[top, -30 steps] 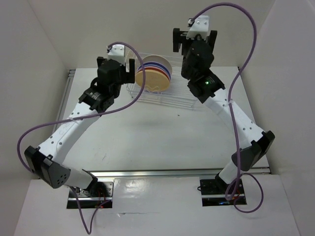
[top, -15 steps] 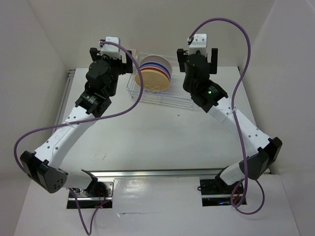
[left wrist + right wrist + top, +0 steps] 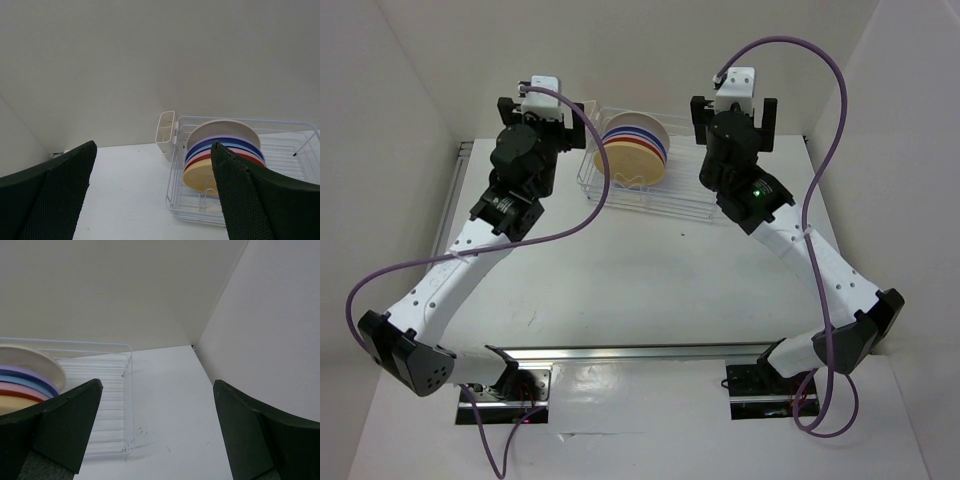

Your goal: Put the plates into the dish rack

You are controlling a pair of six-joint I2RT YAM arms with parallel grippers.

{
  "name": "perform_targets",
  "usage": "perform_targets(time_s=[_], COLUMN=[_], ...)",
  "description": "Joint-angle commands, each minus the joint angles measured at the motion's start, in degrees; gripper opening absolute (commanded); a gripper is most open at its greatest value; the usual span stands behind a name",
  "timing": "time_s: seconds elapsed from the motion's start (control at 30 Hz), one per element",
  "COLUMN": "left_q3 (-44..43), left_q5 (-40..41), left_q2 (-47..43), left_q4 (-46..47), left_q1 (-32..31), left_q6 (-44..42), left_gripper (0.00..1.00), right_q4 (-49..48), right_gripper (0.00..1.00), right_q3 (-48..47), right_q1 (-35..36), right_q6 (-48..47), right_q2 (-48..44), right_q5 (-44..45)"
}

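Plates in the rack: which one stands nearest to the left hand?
The yellow-orange plate, at the front of the row; all the other colours stand behind it.

No legible text, labels, brands or numbers in any view — nothing to report.
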State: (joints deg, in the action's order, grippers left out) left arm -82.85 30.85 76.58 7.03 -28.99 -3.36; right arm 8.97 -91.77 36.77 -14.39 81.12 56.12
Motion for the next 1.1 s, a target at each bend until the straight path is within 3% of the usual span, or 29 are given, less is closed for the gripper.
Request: perform_targets(time_s=[0.0,0.4,1.07], left_q3=[0.85,1.37,-2.22], left_q5=[0.61,0.61,0.61], left_q2=[-3.71,-3.19,1.55], left_q4=[5.27,5.28,5.54], left_q1=[0.34,2.01,2.01], left_q6=[-2.01,-0.16,-1.92], left_gripper=[1.00,1.00,1.00], right_q4=[-9.04,-10.11,-13.90], right_gripper=[1.00,1.00,1.00], right_q3=[0.79,3.08,4.75], right_q1=[0.49,-0.21,-0.74], right_q6=[-5.81,-7.49,-8.72], right_q2=[-1.14,-2.28,-2.90], right_q5=[4.52,9.09,3.12])
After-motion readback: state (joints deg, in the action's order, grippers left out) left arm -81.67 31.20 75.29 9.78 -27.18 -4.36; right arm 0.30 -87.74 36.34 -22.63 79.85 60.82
